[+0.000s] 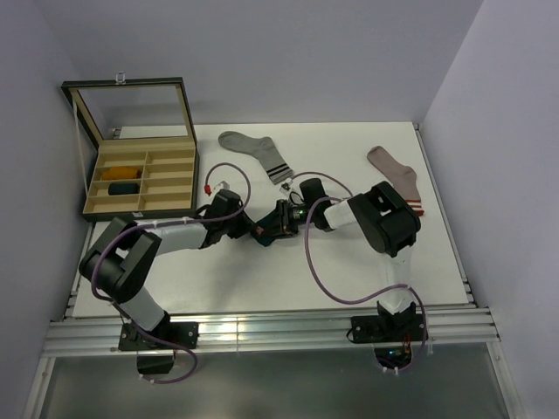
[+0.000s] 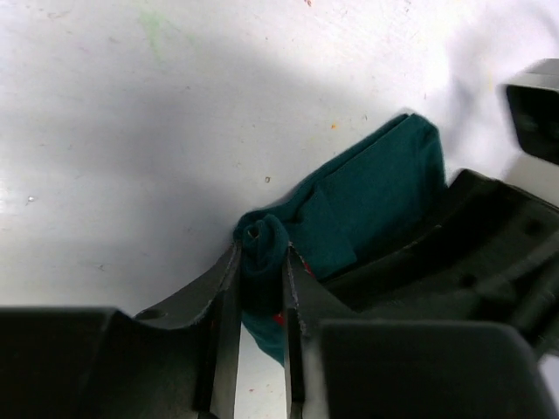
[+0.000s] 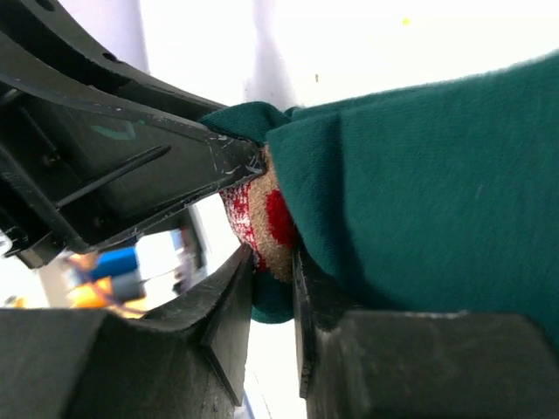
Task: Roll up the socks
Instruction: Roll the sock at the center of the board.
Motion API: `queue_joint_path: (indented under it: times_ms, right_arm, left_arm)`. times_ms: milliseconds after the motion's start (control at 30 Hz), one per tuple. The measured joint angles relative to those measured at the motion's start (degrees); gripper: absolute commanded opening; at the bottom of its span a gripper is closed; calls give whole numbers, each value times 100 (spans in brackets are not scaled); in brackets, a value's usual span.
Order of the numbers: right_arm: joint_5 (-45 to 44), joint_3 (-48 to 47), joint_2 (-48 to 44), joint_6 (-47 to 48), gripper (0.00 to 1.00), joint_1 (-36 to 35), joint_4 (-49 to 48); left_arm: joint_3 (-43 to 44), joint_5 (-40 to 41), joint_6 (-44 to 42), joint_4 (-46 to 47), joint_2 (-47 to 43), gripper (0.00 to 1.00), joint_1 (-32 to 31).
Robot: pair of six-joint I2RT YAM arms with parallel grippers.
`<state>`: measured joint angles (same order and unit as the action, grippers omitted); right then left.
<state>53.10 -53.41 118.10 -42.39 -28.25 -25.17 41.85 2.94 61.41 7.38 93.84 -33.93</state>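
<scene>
Teal sock (image 2: pixel 367 201) partly behind left gripper (image 2: pixel 262 262)

White table (image 1: pixel 262 279): compartmented box (image 1: pixel 144 209) at far left, lid upright. Grey striped sock (image 1: pixel 253 150) lies flat far centre; pinkish-beige sock (image 1: pixel 395 175) far right, well apart.

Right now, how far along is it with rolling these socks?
Two look done: a mustard-orange roll and a dark roll sit in the box. In hand: the left claw pinches the curled end of the teal sock, and the right claw is opening around it. Left to do: most of that sock lies flat, not yet rolled.
</scene>
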Motion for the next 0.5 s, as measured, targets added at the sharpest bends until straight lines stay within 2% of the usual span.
queue_joint_path:
  times_ms: [100,200,367,500]
  right_arm:
    - [-605,186,-450,350,47,-63,313]
    - [-1519,413,-1086,780,50,-234,660]
    - [-3097,774,-2033,1425,51,-680,898]
    - [-4256,887,-2417,1982,51,-1408,846]
  left_arm:
    - [295,44,-160,-389,94,15,-57]
    - [560,127,-343,-780,162,12,-107]
    - [944,295,-654,-1449,243,12,-177]
    - [1241,321,-852,-1829,372,12,-195]
